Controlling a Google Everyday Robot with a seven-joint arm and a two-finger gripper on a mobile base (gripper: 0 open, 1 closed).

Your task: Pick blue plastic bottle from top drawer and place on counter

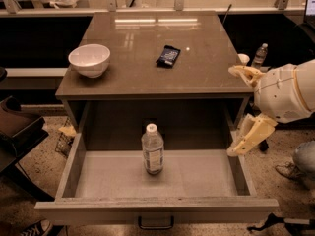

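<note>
Speckled flooring edges the bottom of my view. Nearest me is the top drawer [74,173], pulled right out, with its dark handle [155,223] on the front. The blue plastic bottle [153,149] stands upright on the drawer's pale floor, about mid-width and toward the back. Its white cap is on and it touches nothing else.

Off to the right, outside the drawer's right wall and about level with the counter's edge, hangs the gripper [242,107]. It is spread wide, empty, and well apart from the bottle.

Beyond, the counter [206,73] carries a white bowl [89,59] at its left and a dark packet [168,55] near the middle. A smaller bottle [260,55] stands past the right edge (not mine to fetch).

I judge my bottle light, thin-walled and slick, so a nudge would tip it and a hard squeeze would dent it. I would come in over the drawer wall and close gently on the ribbed body just below the shoulder. Then I would set it down on the counter's right side.
</note>
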